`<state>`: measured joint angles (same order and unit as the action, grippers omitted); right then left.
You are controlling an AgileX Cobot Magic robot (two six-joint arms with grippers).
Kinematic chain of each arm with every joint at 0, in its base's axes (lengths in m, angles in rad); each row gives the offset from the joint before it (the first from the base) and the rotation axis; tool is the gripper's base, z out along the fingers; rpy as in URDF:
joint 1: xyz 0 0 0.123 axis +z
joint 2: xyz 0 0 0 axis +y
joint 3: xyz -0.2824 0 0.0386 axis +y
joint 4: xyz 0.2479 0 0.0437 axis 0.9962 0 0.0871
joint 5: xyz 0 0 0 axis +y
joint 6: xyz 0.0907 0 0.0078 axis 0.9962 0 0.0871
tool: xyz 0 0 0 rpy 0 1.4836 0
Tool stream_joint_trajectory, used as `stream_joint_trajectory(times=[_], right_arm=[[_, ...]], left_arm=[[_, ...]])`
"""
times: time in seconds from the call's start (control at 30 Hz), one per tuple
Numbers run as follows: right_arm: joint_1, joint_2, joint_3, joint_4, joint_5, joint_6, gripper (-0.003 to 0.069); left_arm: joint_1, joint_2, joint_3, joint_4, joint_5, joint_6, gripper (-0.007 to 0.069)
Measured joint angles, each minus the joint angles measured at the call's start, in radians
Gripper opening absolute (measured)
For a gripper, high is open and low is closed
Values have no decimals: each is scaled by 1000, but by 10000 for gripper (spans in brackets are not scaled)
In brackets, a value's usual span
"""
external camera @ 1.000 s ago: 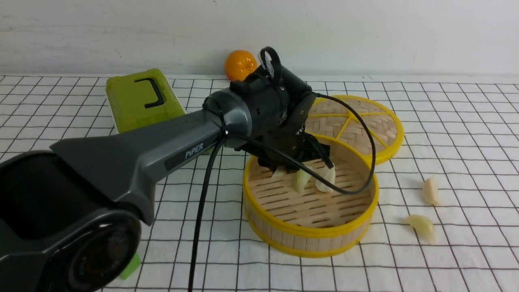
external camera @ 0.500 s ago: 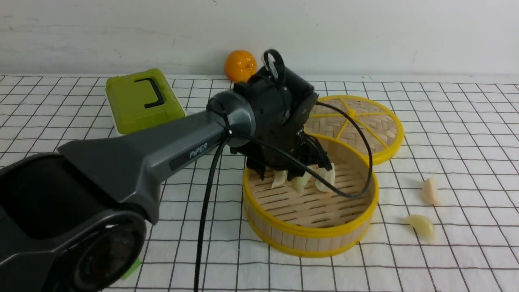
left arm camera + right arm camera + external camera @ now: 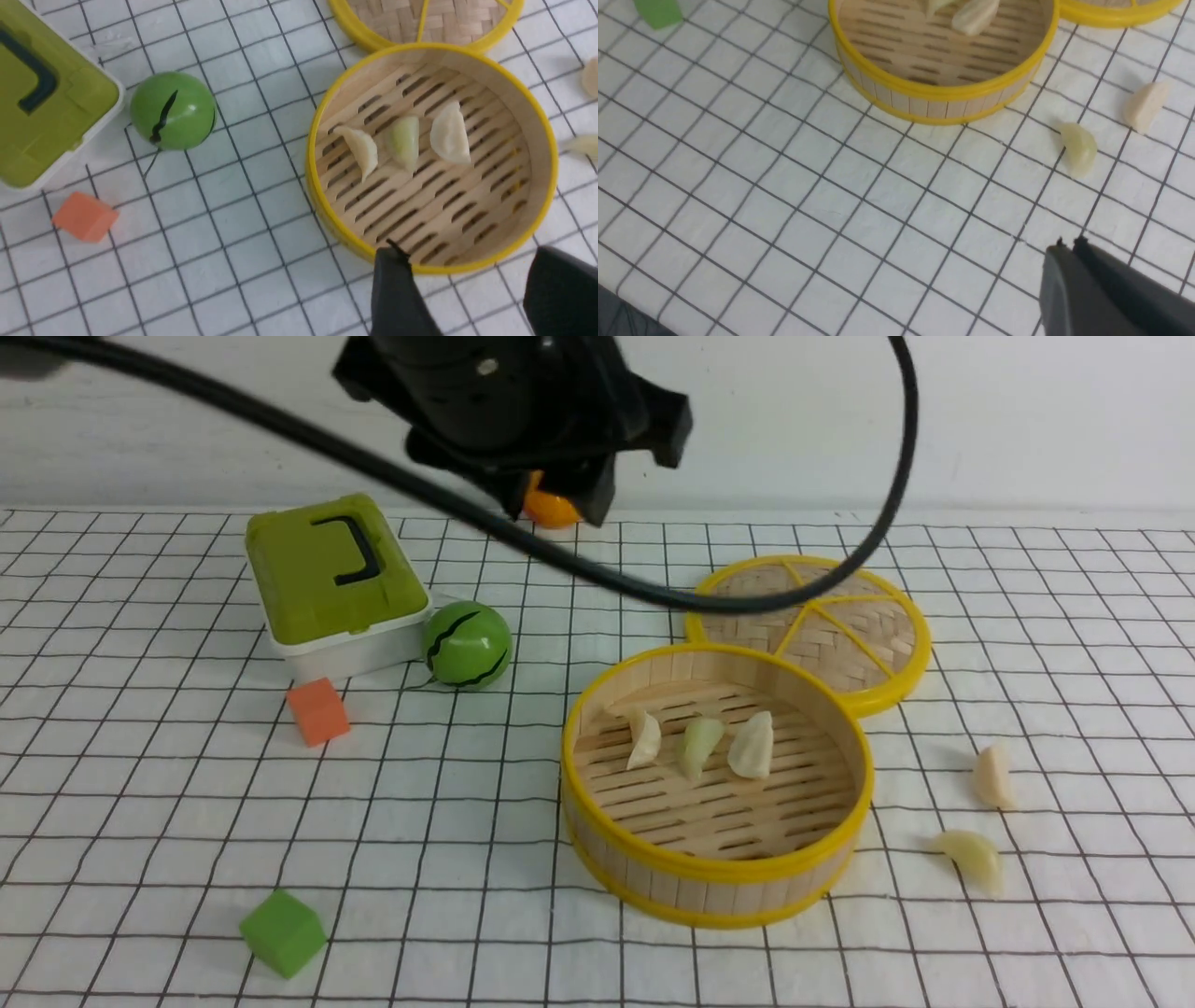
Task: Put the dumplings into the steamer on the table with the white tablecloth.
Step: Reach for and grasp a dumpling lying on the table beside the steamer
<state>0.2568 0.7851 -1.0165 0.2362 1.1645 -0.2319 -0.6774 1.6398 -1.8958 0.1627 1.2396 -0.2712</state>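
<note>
The right gripper (image 3: 1069, 246) hangs over the near white tablecloth (image 3: 448, 859), its dark fingers pressed together on nothing. A matte green cube (image 3: 283, 931) sits at the near left. Two glossy crescent dumplings (image 3: 973, 857) lie on the grid beside the steamer (image 3: 716, 891), a round bamboo basket with yellow rims whose slatted floor holds three more, side by side. Beyond lies the woven lid (image 3: 840, 625). The left gripper (image 3: 469, 280) hovers above, fingers spread wide, empty.
</note>
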Motion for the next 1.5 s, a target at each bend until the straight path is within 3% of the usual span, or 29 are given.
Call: stream_joint_trajectory(times=[0.27,0.3,0.53,0.67,0.9,1.07,1.2,1.3,1.37,1.4,1.43,1.5], right_arm=[[69,130,-25,-37,79,-13,-23],[69,134,-27,-38,80,-13,-23],[72,333,-119,-86,84,-99,-23],[72,459,-147,-167,80,-151,-23],[72,692,-152,-243,33,-259,-22],[51,770,-152,-253,-99,-263,-1],[-9,804,-152,-215,-129,-271,55],[-102,856,-152,-127,-172,-320,193],[-132,886,-152,-80,-210,-352,294],[-134,893,-152,-73,-214,-359,304],[-146,922,-152,-55,-249,-381,385],[-150,958,-152,-52,-294,-400,471]], left_arm=[[0,-380,588,-8,-60,-13,325],[0,-390,588,-8,-65,-16,325],[0,-725,1064,-52,-190,-123,240],[0,-842,1181,-118,-214,-132,180],[0,-995,1257,-195,-219,-134,-13],[0,-1019,1257,-201,-219,-134,-13],[0,-1019,1257,-207,-215,-134,-13],[0,-1019,1257,-208,-215,-134,-13],[0,-1019,1257,-203,-216,-134,-13],[0,-1019,1257,-203,-216,-133,-13],[0,-1019,1257,-198,-219,-133,-13],[0,-1019,1257,-196,-221,-133,-13]])
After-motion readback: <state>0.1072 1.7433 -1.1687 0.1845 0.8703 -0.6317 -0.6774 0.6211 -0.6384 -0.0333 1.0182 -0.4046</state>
